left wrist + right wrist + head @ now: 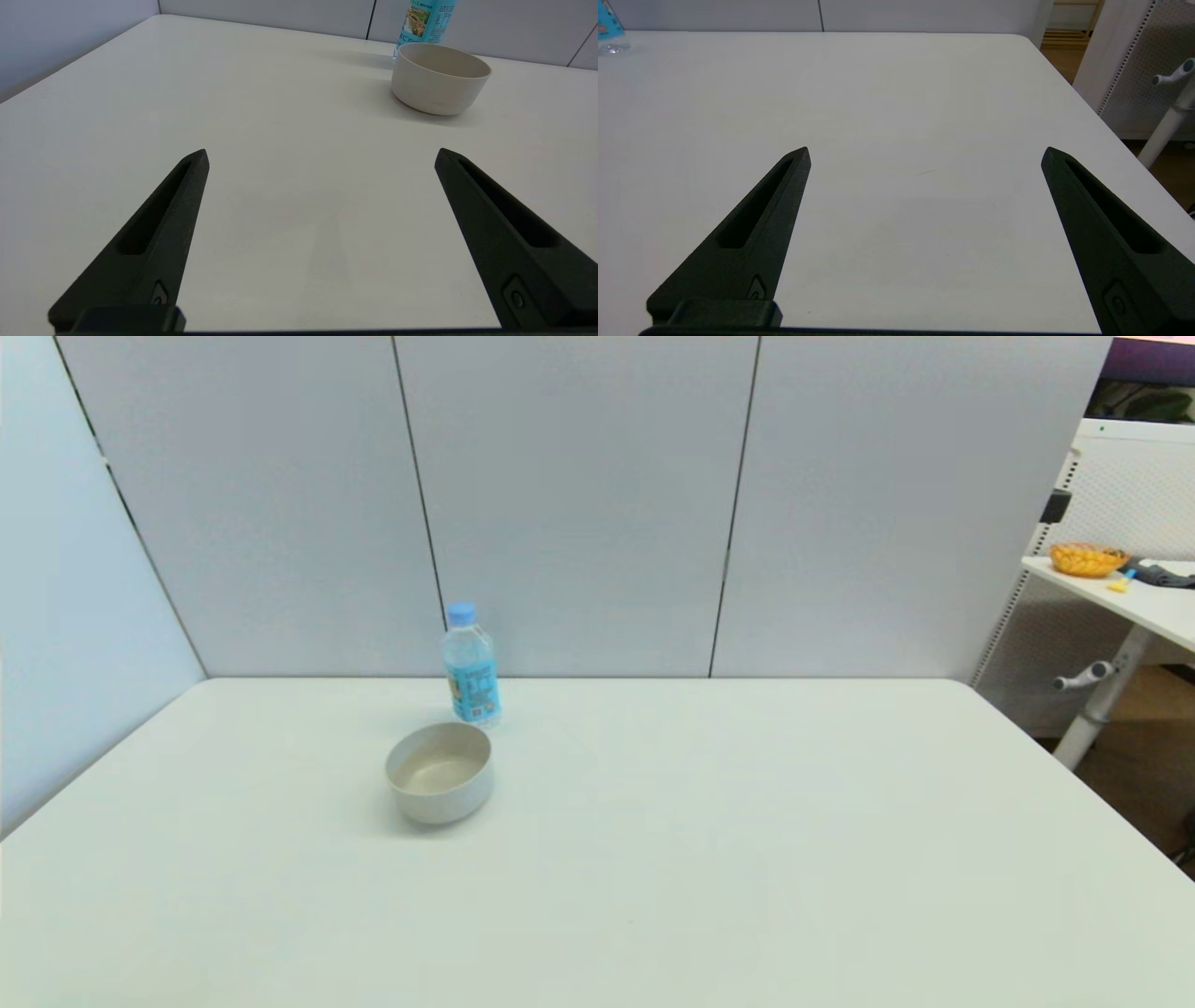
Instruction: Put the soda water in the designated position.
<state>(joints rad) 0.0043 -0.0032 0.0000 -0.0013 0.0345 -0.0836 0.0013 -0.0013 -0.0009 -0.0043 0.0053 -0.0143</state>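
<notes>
A: Going left to right, what is sitting where?

B: The left gripper is hovering low over bare desk, its fingers spread wide and gripping nothing; neither arm is showing in the head view. The bowl is sitting left of centre in the head frame; the soda water is standing upright just behind it, near the back panels. I cannot tell whether the two are touching. The right gripper is hanging over the right part of the desk, equally wide open and empty; only a sliver of the bottle is showing at the upper left of its own frame.

A: What is threatening to go wrong?

B: I am judging the bowl the main nuisance; it is lying between the left gripper and the bottle, so a low, straight approach is likely to shove it or clip its rim. The bottle is tall and narrow; a finger striking it high up could be tipping it toward the wall. The designated position is carrying no mark, so placement could be drifting.

A: And the materials?

B: The bottle is clear, thin-looking plastic with a glossy blue wrap label and a light-blue cap; probably slippery and yielding under a hard squeeze. The bowl is matte beige, round, thick-walled; the desk is smooth, plain white; the fingers are black, long and tapering.
</notes>
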